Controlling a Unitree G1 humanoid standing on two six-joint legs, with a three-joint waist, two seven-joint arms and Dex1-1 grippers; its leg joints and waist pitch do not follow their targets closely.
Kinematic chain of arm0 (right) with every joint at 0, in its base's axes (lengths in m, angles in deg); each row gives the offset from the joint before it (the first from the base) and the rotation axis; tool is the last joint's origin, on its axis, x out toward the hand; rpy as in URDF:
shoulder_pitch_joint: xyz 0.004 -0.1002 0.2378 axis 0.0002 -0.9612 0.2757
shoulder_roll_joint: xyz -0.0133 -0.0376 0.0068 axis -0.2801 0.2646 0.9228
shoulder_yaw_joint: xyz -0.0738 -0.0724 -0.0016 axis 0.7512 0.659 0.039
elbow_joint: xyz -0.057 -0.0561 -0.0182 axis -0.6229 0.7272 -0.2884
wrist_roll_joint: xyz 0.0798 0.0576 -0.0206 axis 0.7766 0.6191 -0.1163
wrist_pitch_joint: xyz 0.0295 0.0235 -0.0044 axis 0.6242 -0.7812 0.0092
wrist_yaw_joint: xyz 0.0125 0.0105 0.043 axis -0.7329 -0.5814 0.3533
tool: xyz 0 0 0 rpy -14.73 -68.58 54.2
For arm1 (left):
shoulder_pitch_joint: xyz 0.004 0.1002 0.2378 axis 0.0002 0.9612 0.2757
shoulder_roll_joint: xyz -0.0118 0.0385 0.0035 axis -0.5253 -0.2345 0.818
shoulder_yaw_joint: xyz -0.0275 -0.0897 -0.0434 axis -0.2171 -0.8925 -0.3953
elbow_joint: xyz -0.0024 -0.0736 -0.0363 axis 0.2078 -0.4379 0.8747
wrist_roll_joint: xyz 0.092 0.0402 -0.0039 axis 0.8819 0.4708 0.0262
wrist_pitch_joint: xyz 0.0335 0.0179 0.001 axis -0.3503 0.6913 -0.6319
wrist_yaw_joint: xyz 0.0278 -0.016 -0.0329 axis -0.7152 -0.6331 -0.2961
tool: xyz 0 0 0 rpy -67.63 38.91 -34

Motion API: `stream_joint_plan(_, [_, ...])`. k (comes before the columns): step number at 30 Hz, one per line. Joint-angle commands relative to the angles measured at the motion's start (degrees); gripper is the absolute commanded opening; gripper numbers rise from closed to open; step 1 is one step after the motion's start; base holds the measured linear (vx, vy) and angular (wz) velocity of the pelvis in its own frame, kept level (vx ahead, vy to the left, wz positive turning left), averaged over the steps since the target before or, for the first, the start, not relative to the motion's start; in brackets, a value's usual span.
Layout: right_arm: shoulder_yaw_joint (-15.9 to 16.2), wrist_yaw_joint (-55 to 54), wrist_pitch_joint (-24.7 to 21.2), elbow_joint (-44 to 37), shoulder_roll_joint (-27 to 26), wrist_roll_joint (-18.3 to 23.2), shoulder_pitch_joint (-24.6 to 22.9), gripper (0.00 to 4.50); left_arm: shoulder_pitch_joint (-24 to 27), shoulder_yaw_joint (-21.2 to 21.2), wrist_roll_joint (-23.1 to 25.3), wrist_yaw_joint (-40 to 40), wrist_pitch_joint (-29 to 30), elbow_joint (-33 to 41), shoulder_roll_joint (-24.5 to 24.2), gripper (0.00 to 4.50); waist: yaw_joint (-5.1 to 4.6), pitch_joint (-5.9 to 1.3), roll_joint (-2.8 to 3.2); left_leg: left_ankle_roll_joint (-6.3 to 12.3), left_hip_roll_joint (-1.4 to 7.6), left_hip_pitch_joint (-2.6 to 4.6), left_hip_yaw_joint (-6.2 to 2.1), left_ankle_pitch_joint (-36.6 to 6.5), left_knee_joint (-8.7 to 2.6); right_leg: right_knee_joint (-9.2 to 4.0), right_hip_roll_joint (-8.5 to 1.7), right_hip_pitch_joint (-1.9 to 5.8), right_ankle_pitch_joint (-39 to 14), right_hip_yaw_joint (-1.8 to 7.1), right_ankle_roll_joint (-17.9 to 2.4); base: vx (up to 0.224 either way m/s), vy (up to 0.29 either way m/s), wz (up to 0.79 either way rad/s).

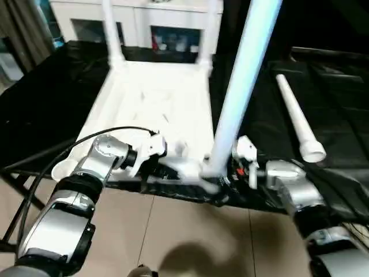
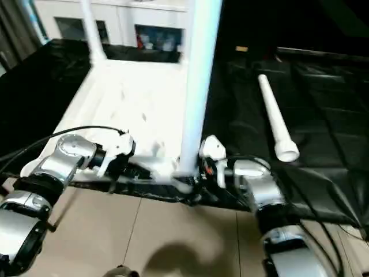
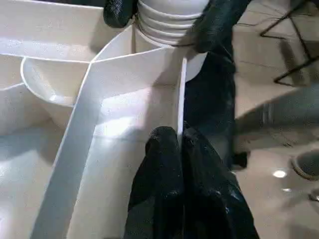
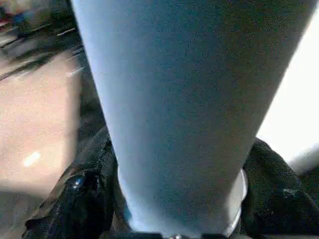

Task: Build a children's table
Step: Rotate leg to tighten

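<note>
R gripper [image 1: 222,173] clamps the leg [image 1: 242,81] low, its axis near upright over the near-R socket of the table [image 1: 155,98]; L gripper [image 3: 180,144] pinches the rim rib beside it.

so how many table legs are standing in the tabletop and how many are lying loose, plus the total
legs standing in the tabletop: 3 (far legs; near leg held by the right gripper)
loose leg lying on the black sheet: 1
total: 4

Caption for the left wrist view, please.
Left gripper shut on the table's rim while the right gripper holds a leg at the corner socket.
</note>
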Motion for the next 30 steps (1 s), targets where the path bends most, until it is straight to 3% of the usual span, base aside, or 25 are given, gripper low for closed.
stream_joint_plan(1, [-0.63, -5.59, -0.53, 1.25, -2.65, 0.68, 1.39, 2.74, -1.53, -0.92, 0.1, -6.79, 1.5, -0.75, 2.37, 0.0, -0.18, -3.67, -0.09, 2.1, 3.09, 1.35, -0.96, -10.46, -4.49, -4.2, -4.56, 2.36, -4.66, 3.27, -15.63, 0.0, 0.0, 0.0])
stream_joint_plan(2, [-3.65, -17.13, -1.35, 4.19, -5.27, 0.63, 2.63, 2.74, -2.43, -2.07, 0.22, -14.88, 3.64, -1.78, 5.21, 0.0, -0.51, -3.71, -0.22, 1.58, 2.95, 1.28, -0.94, -9.85, -4.48, -4.18, -4.51, 2.44, -4.51, 3.35, -15.46, 0.0, 0.0, 0.0])
stream_joint_plan(6, [-4.14, -31.66, 0.12, 7.29, -8.78, -2.45, 3.35, 2.74, -2.93, -2.41, 0.97, -24.24, 5.9, -2.17, 9.6, 0.0, -0.95, -3.78, -0.32, 1.74, 2.55, 1.21, -0.87, -7.91, -4.3, -4.35, -4.38, 2.57, -3.0, 3.38, -14.73, 0.0, 0.0, 0.0])
stream_joint_plan(10, [-3.71, -37.19, 1.85, 8.29, -11.15, -4.62, 3.33, 2.74, -2.73, -1.92, 1.57, -27.45, 6.01, -2.2, 11.98, 0.0, -0.86, -3.91, -0.25, 3.51, 2.41, 1.02, -0.83, -5.82, -4.08, -4.18, -4.3, 2.72, 0.05, 3.31, -14.41, 0.0, 0.0, 0.0])
stream_joint_plan(12, [-3.93, -38.36, 2.35, 8.99, -11.71, -5.07, 3.6, 3.3, -2.76, -1.85, 1.77, -28.27, 6.02, -2.34, 12.4, 0.0, -0.82, -3.9, -0.21, 4.26, 2.4, 1.02, -0.83, -6.16, -4.08, -4.18, -4.19, 2.74, 0.22, 3.26, -14.32, 0.0, 0.0, 0.0])
stream_joint_plan(15, [-4.06, -37.32, 5.04, 9.31, -12.15, -5.02, 3.69, 3.49, -2.67, -1.33, 1.89, -26.84, 4.76, -2.05, 12.42, 0.0, -0.92, -3.78, -0.01, 4.01, 2.53, 1.07, -0.88, -8.4, -4.29, -4.52, -4.28, 2.63, -2.17, 3.28, -14.04, 0.0, 0.0, 0.0])
stream_joint_plan(16, [-4.06, -37.32, 5.04, 9.31, -12.15, -5.02, 3.69, 3.78, -2.67, -1.33, 1.89, -26.84, 4.76, -2.05, 12.42, 0.0, -0.92, -3.78, -0.01, 4.01, 2.53, 1.07, -0.88, -8.4, -4.29, -4.52, -4.28, 2.63, -2.17, 3.28, -14.04, 0.0, 0.0, 0.0])
stream_joint_plan(20, [-3.13, -29.73, 5.89, 7.93, -9.57, -3.83, 3.54, 3.97, -1.8, -0.58, 1.16, -20.06, 2.4, -0.73, 10.21, 0.0, -0.94, -3.9, -0.12, 4.64, 2.42, 0.9, -0.88, -8.19, -4.18, -4.35, -4.24, 2.91, -0.77, 3.27, -14.2, 0.0, 0.0, 0.0])
stream_joint_plan(23, [-1.9, -21.48, 5.0, 6.24, -7.12, -2.57, 3.03, 3.97, -1.08, -0.13, 0.72, -14.98, 1.37, -0.08, 8.28, 0.0, -0.74, -4.0, -0.08, 6.53, 2.49, 0.66, -0.84, -6.35, -3.88, -3.85, -4.1, 3.14, 3.17, 3.07, -15.0, 0.0, 0.0, 0.0])
stream_joint_plan(24, [-0.4, -13.66, 4.31, 4.0, -5.16, -1.44, 2.1, 3.97, -0.59, 0.21, 0.27, -10.64, 0.33, 0.33, 6.66, 0.0, -0.69, -3.96, 0.0, 7.15, 2.54, 0.62, -0.74, -6.23, -3.79, -3.77, -3.99, 3.09, 3.92, 3.03, -15.18, 0.0, 0.0, 0.0])
stream_joint_plan(30, [5.15, 4.45, 3.12, -1.49, 0.13, -0.5, -0.71, 3.97, 0.44, 1.21, -1.12, 1.42, -0.9, 1.86, 2.72, 0.0, -0.27, -3.99, -0.05, 8.19, 2.87, 0.88, -0.71, -6.83, -3.69, -3.66, -4.06, 2.76, 3.65, 2.95, -16.4, 0.0, 0.0, 0.0])
